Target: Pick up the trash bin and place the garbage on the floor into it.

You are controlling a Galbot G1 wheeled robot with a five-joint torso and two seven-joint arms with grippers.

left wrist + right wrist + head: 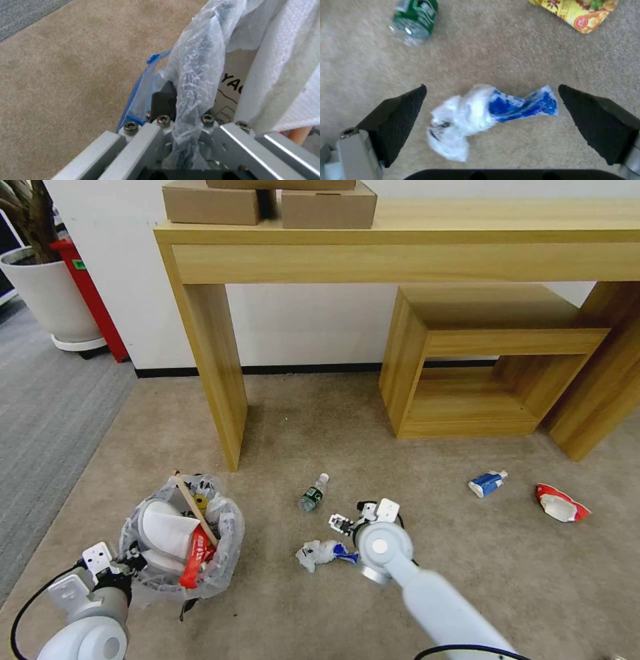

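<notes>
Two black fingertip pads (400,117) of our right gripper (493,117) stood wide apart, holding nothing, directly above a crumpled white-and-blue wrapper (486,115) on the beige carpet (280,433). The wrapper's long axis ran from one pad toward the other, so we judged a closing pinch would catch it end to end rather than across its narrow waist. Our left gripper (110,570) was clamped on the bag-lined rim of the trash bin (230,540), which sat to the wrapper's left, already holding slippers and a stick. A small plastic bottle (314,492) lay just beyond; a yellow snack packet (580,12) was nearby; a blue-white tube (487,483) and red-and-white wrapper (561,503) lay well apart rightward.
</notes>
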